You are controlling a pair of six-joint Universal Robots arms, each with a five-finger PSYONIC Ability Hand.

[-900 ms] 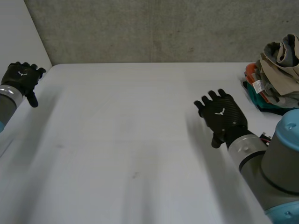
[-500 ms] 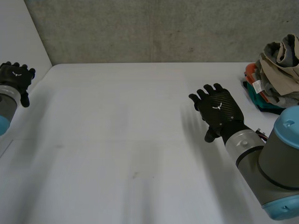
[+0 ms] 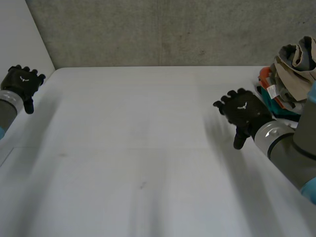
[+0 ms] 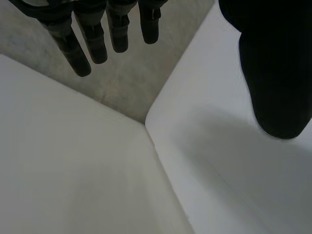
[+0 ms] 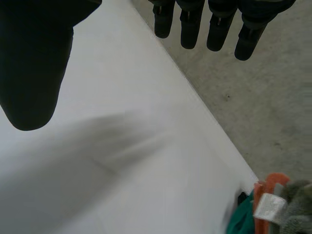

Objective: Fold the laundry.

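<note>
A pile of crumpled laundry in beige, grey, orange and teal sits at the table's far right edge. In the right wrist view its orange and teal cloth lies well past my fingertips, off to one side. My right hand hovers over the table just left of the pile, fingers straight and holding nothing. My left hand hangs at the table's far left corner, its fingers relaxed over bare table and wall.
The white table spreads bare between both hands. A grey concrete wall runs along the back edge, and a white side panel stands at the left.
My right hand swung left, then back right and closer to the laundry pile. My left hand shifted slightly along the left edge. Neither hand has taken hold of anything.
</note>
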